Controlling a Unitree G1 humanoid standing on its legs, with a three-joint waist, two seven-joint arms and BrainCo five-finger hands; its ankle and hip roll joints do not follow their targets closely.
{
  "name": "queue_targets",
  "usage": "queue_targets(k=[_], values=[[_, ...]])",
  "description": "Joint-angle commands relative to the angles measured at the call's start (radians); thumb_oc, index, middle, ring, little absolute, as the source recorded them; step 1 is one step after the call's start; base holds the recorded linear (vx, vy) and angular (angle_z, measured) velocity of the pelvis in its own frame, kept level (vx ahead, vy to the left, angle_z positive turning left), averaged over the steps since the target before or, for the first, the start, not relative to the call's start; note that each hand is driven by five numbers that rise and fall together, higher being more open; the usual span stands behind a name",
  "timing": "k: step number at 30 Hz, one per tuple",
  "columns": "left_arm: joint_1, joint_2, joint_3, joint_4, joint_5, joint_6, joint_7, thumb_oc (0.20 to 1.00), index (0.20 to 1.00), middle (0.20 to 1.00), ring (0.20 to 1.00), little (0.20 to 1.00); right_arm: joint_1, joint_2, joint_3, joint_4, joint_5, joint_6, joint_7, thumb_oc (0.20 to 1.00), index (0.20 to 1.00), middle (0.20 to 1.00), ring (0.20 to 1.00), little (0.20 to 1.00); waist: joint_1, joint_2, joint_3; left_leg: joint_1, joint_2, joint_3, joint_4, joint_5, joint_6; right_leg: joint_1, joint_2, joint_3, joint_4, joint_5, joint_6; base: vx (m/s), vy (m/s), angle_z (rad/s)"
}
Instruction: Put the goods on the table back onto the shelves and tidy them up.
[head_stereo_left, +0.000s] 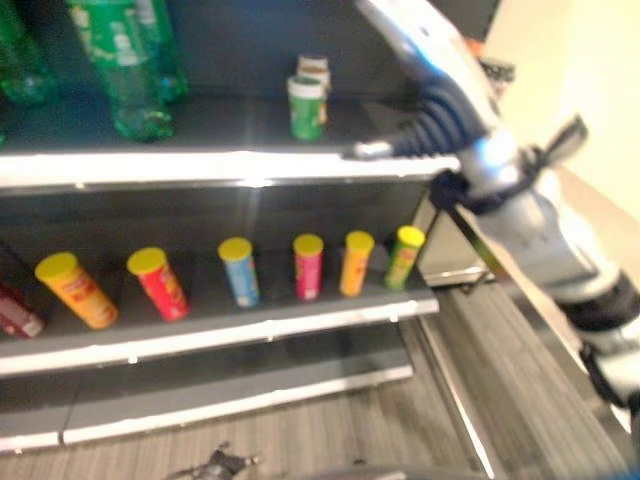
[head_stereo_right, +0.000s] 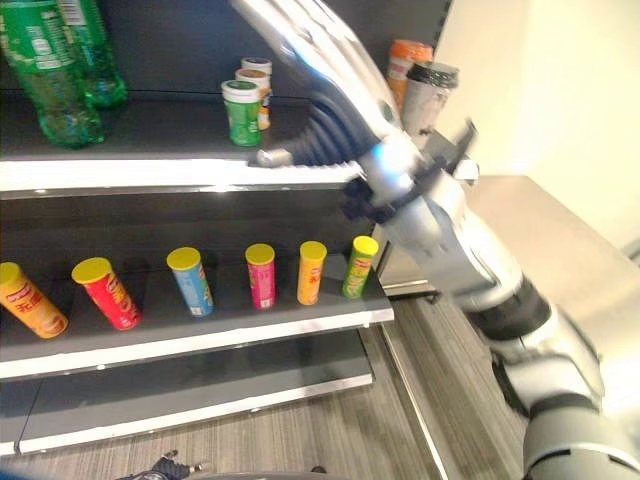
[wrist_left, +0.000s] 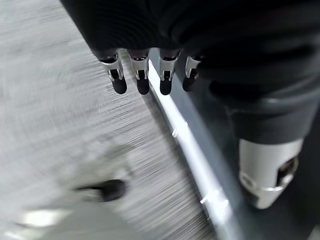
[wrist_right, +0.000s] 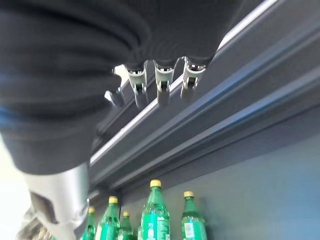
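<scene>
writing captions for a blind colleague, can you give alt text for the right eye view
The robot's right arm reaches up in front of the upper shelf, its robot hand in the air well in front of a small green canister. Green bottles stand at that shelf's left, and a row of yellow-lidded snack tubes lines the shelf below.

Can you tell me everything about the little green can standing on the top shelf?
The green can is a short round tube with a white lid and a white band under it, and looks like card or plastic. It stands upright on the dark top shelf, near the front edge, with another small can close behind it. Tall green bottles stand further along to the left. The right robot hand is in the air well in front of it, not touching it.
</scene>
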Motion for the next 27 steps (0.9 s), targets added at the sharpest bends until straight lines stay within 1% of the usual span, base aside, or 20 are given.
queue_targets(k=[1,2,3,5,6,7,8,10,12,13,14,15,16,17,18,19,21,23,26,27], values=[[-0.064,0.025,0.028,0.053,-0.069,-0.033,0.027,1.000,1.000,1.000,1.000,1.000,0.096,-0.055,-0.084,-0.042,0.089,-0.037,0.010,1.000,1.000,1.000,1.000,1.000,-0.009,-0.010,0.025,0.002,0.046,0.009,0.002,-0.104,-0.010,0.055,-0.059,0.035,0.002,-0.083,0.050,-0.02,0.002,-0.04],[0.030,0.035,0.095,-0.056,-0.098,-0.043,0.021,1.000,1.000,1.000,1.000,1.000,0.353,-0.076,-0.217,-0.099,0.108,-0.063,0.027,1.000,1.000,1.000,1.000,1.000,-0.007,-0.001,0.031,-0.008,0.042,0.001,0.002,-0.100,-0.008,0.050,-0.062,0.029,0.002,-0.081,0.054,-0.04,-0.002,-0.02],[0.082,0.036,0.112,-0.066,-0.087,-0.051,0.002,1.000,1.000,1.000,1.000,1.000,0.446,-0.055,-0.252,-0.107,0.149,-0.072,0.053,1.000,1.000,1.000,1.000,1.000,-0.006,0.003,0.037,-0.011,0.043,-0.002,0.002,-0.097,-0.007,0.048,-0.063,0.025,0.002,-0.081,0.057,-0.05,-0.012,0.08],[0.117,0.055,0.149,-0.059,-0.080,-0.064,-0.003,1.000,1.000,1.000,1.000,1.000,0.587,-0.031,-0.307,-0.155,0.176,-0.104,0.079,1.000,1.000,1.000,1.000,1.000,-0.010,0.008,0.045,-0.012,0.046,0.001,0.002,-0.095,-0.008,0.046,-0.063,0.021,0.002,-0.082,0.061,-0.02,-0.012,0.02],[0.125,0.066,0.165,-0.059,-0.079,-0.066,0.000,1.000,1.000,1.000,1.000,1.000,0.647,-0.021,-0.321,-0.177,0.189,-0.116,0.099,1.000,1.000,1.000,1.000,1.000,-0.011,0.010,0.046,-0.012,0.047,0.002,0.002,-0.095,-0.009,0.045,-0.064,0.020,0.002,-0.082,0.063,0.00,-0.019,-0.08],[0.140,0.095,0.204,-0.056,-0.079,-0.077,0.001,1.000,1.000,1.000,1.000,1.000,0.736,-0.011,-0.321,-0.196,0.224,-0.133,0.145,1.000,1.000,1.000,1.000,1.000,-0.014,0.018,0.048,-0.007,0.051,0.006,0.002,-0.104,-0.012,0.046,-0.062,0.020,0.002,-0.090,0.066,0.01,-0.017,-0.05],[0.149,0.110,0.218,-0.068,-0.079,-0.084,-0.002,1.000,1.000,1.000,1.000,1.000,0.773,-0.013,-0.318,-0.199,0.237,-0.137,0.165,1.000,1.000,1.000,1.000,1.000,-0.017,0.020,0.051,-0.007,0.051,0.008,0.002,-0.103,-0.013,0.045,-0.062,0.020,0.002,-0.089,0.068,0.00,0.000,0.00],[0.166,0.133,0.240,-0.088,-0.083,-0.098,-0.010,1.000,1.000,1.000,1.000,1.000,0.817,-0.024,-0.303,-0.188,0.228,-0.138,0.195,1.000,1.000,1.000,1.000,1.000,-0.019,0.026,0.052,-0.007,0.052,0.012,0.002,-0.101,-0.016,0.044,-0.064,0.020,0.002,-0.088,0.069,0.00,0.000,0.00],[0.192,0.162,0.256,-0.162,-0.095,-0.108,-0.013,1.000,1.000,1.000,1.000,1.000,0.839,-0.030,-0.244,-0.128,0.232,-0.125,0.230,1.000,1.000,1.000,1.000,1.000,-0.017,0.034,0.055,-0.009,0.053,0.014,0.002,-0.098,-0.017,0.044,-0.066,0.017,0.002,-0.088,0.070,0.00,0.000,0.00],[0.208,0.171,0.258,-0.204,-0.097,-0.113,-0.016,1.000,1.000,1.000,1.000,1.000,0.839,-0.022,-0.198,-0.065,0.242,-0.111,0.248,1.000,1.000,1.000,1.000,1.000,-0.014,0.036,0.057,-0.011,0.052,0.014,0.002,-0.096,-0.017,0.044,-0.067,0.015,0.002,-0.088,0.070,-0.03,0.002,0.01],[0.227,0.189,0.260,-0.257,-0.102,-0.118,-0.015,1.000,1.000,1.000,1.000,1.000,0.828,0.001,-0.136,0.044,0.255,-0.083,0.261,1.000,1.000,1.000,1.000,1.000,-0.008,0.040,0.061,-0.009,0.051,0.013,0.002,-0.097,-0.017,0.046,-0.069,0.013,0.002,-0.089,0.070,-0.03,0.006,0.02],[0.247,0.204,0.264,-0.313,-0.108,-0.118,-0.011,1.000,1.000,1.000,1.000,1.000,0.812,0.023,-0.099,0.119,0.251,-0.058,0.261,1.000,1.000,1.000,1.000,1.000,-0.003,0.043,0.061,-0.012,0.049,0.011,0.002,-0.096,-0.016,0.045,-0.070,0.010,0.002,-0.089,0.070,0.00,0.000,0.00],[0.296,0.224,0.288,-0.442,-0.126,-0.132,-0.002,1.000,1.000,1.000,1.000,1.000,0.791,0.064,-0.046,0.300,0.189,-0.009,0.247,1.000,1.000,1.000,1.000,1.000,0.010,0.051,0.062,-0.013,0.046,0.006,0.002,-0.097,-0.014,0.047,-0.073,0.004,0.002,-0.093,0.068,-0.01,0.011,0.04],[0.303,0.224,0.293,-0.449,-0.126,-0.128,-0.002,1.000,1.000,1.000,1.000,1.000,0.782,0.068,-0.036,0.311,0.186,-0.013,0.243,1.000,1.000,1.000,1.000,1.000,0.006,0.048,0.062,-0.012,0.046,0.006,0.002,-0.098,-0.014,0.048,-0.073,0.004,0.002,-0.093,0.068,0.00,0.008,0.05],[0.337,0.236,0.319,-0.532,-0.119,-0.135,0.008,1.000,1.000,1.000,1.000,1.000,0.772,0.085,-0.031,0.385,0.097,0.026,0.227,1.000,1.000,1.000,1.000,1.000,0.018,0.055,0.063,-0.013,0.045,0.002,0.002,-0.100,-0.012,0.051,-0.074,0.001,0.002,-0.097,0.067,0.02,0.002,0.06],[0.378,0.248,0.350,-0.622,-0.088,-0.125,0.018,1.000,1.000,1.000,1.000,1.000,0.763,0.129,-0.015,0.458,0.075,0.044,0.222,1.000,1.000,1.000,1.000,1.000,0.022,0.056,0.061,-0.011,0.043,-0.003,0.002,-0.102,-0.011,0.055,-0.073,-0.003,0.002,-0.101,0.065,0.00,0.000,0.00],[0.428,0.267,0.402,-0.726,-0.053,-0.127,0.032,1.000,1.000,1.000,1.000,1.000,0.742,0.202,-0.006,0.632,0.105,0.069,0.197,1.000,1.000,1.000,1.000,1.000,0.037,0.060,0.056,-0.008,0.041,-0.013,0.002,-0.104,-0.009,0.063,-0.074,-0.011,0.002,-0.106,0.063,0.04,-0.012,0.03],[0.465,0.272,0.463,-0.821,-0.049,-0.127,0.035,1.000,1.000,1.000,1.000,1.000,0.711,0.252,-0.005,0.786,0.093,0.096,0.162,1.000,1.000,1.000,1.000,1.000,0.053,0.064,0.054,-0.006,0.039,-0.021,0.002,-0.106,-0.008,0.071,-0.076,-0.020,0.002,-0.110,0.061,0.04,-0.011,0.14],[0.515,0.289,0.560,-0.972,0.003,-0.104,0.056,1.000,1.000,1.000,1.000,1.000,0.667,0.293,0.003,0.966,-0.046,0.150,0.107,1.000,1.000,1.000,1.000,1.000,0.080,0.074,0.051,-0.002,0.035,-0.036,0.002,-0.111,-0.005,0.082,-0.074,-0.031,0.002,-0.118,0.059,0.04,-0.010,0.20],[0.526,0.287,0.580,-1.015,0.013,-0.099,0.058,1.000,1.000,1.000,1.000,1.000,0.643,0.309,0.006,1.033,-0.060,0.163,0.088,1.000,1.000,1.000,1.000,1.000,0.088,0.078,0.051,-0.002,0.034,-0.041,0.002,-0.112,-0.005,0.086,-0.075,-0.034,0.002,-0.119,0.058,0.02,-0.004,0.16]])
